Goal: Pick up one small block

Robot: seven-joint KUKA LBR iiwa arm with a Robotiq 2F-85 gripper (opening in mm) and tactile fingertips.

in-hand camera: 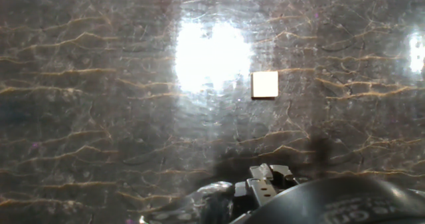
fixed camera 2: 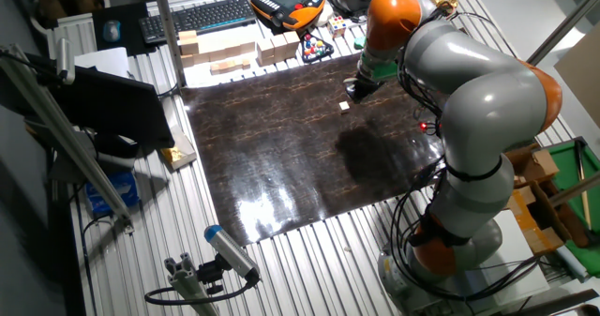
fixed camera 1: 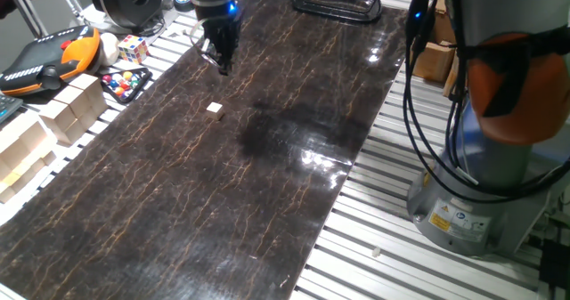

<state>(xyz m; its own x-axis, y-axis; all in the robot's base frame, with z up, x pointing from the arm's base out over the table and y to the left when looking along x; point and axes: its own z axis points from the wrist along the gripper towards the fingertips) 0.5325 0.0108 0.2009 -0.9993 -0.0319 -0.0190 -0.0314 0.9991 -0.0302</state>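
Observation:
The small block is a tiny pale cube lying alone on the dark marbled tabletop. It also shows in the other fixed view and in the hand view. My gripper hangs above the table, a short way beyond the block toward the far end and clear of it. Its fingers taper together to a point and hold nothing. In the other fixed view the gripper is just right of the block. In the hand view the dark underside of the hand and silver metal gripper parts show at the bottom edge.
Several large pale wooden blocks line the table's left side. Next to them are a multicoloured puzzle cube, a tray of coloured balls and an orange-black pendant. A black clamp lies at the far end. The arm's base stands to the right.

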